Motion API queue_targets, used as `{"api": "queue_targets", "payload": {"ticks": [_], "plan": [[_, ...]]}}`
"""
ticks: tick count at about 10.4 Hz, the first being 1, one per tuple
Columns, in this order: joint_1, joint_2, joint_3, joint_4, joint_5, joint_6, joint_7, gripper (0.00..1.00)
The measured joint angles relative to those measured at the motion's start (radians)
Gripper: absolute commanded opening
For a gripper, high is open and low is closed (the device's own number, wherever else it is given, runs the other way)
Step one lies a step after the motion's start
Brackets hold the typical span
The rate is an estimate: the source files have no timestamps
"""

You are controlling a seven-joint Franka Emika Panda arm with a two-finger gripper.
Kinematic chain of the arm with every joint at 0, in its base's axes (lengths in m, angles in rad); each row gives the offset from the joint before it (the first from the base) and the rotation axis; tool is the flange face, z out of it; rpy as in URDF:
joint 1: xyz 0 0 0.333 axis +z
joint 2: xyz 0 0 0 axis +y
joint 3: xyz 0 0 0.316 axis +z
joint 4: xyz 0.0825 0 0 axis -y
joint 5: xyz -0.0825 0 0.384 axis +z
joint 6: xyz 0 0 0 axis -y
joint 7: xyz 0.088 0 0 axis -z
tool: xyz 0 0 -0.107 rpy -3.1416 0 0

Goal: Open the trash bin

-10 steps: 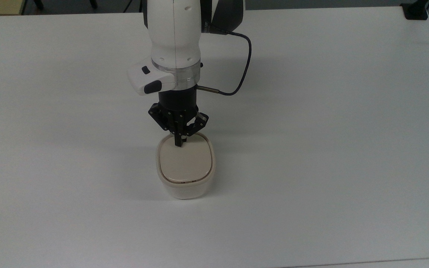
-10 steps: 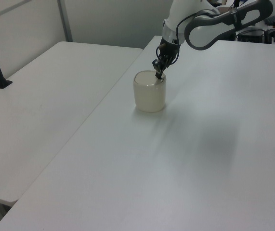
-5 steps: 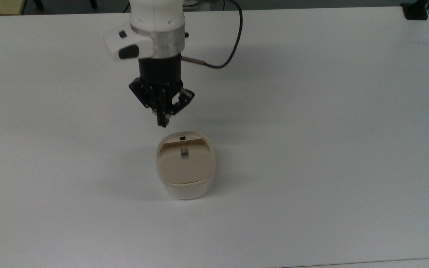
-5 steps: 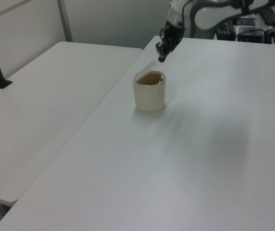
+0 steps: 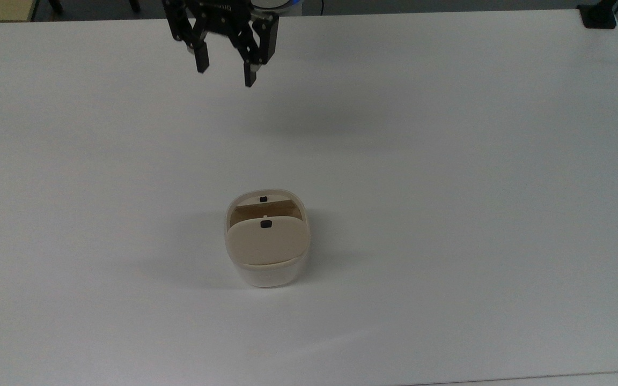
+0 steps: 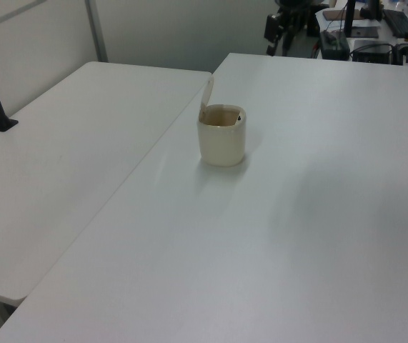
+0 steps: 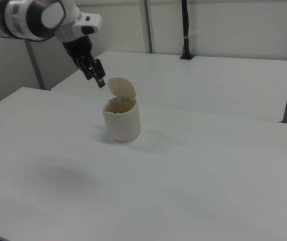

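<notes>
The lid [image 5: 266, 242] is now sprung upright; the trash bin [image 7: 122, 120] is opened, the gripper [image 5: 224, 69] withdrawn to twelve o'clock, fingers spread, empty.

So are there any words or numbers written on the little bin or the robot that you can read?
Trash bin: no words or numbers, just a small black square button on its raised lid.
Gripper: pale lettering on its black body at the top view's upper edge, too blurred to read.
Table: no writing.
</notes>
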Motion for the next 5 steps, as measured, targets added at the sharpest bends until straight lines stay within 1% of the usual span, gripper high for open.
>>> {"api": "queue_targets", "payload": {"ticks": [2, 3, 5], "plan": [[0.008, -0.045, 0.003, -0.008, 0.000, -0.130, -0.002, 1.00], [0.009, -0.060, 0.004, -0.013, 0.000, -0.162, -0.021, 1.00], [0.002, -0.082, 0.003, -0.034, 0.000, -0.184, -0.151, 1.00]]}}
